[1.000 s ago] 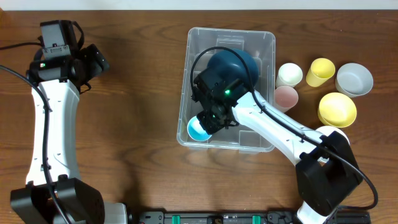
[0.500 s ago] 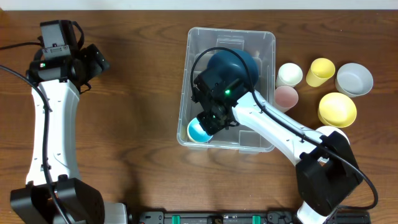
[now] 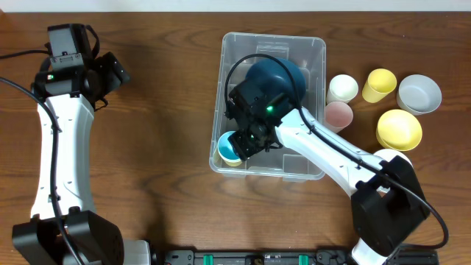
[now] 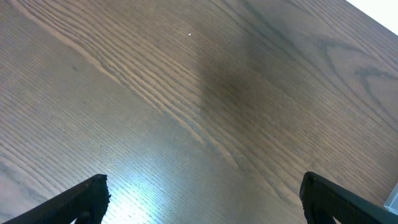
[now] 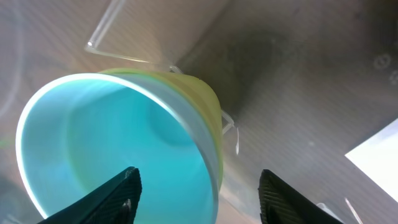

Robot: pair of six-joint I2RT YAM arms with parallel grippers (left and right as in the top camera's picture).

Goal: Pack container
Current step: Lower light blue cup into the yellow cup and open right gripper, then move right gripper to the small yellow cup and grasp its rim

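Table (image 3: 169, 147): brown wood. A broad strip of bare wood lies between my left arm and the container.
Container (image 3: 272, 35): clear bin standing right of the table's centre, with its far edge close to the table's far edge. Its long sides run far to near.
Right arm (image 3: 324, 151): reaches from the table's near right corner, crosses the container's near right corner and points down inside.
Left arm (image 3: 62, 147): stretched along the table's left edge, well apart from the container.
Dark teal bowl (image 3: 283, 73): inside the container, in the far half, near the right wall.
Yellow bowl (image 3: 399, 129), grey-white bowl (image 3: 419, 93): on the table right of the container, near each other.
Cups outside: yellow cup (image 3: 380, 85), white cup (image 3: 343, 88) and pink cup (image 3: 338, 114). The last two stand just beside the container's right wall.
Blue cup (image 5: 112, 143): pale blue outside, nested in a yellow cup, in the container's near left corner, just beside both walls.
Right gripper (image 5: 199, 183): fingers spread. One is over the cup's mouth and one is outside its wall, with a gap showing on the outer side.
Left gripper (image 4: 205, 196): fingers spread wide over bare wood, holding nothing.
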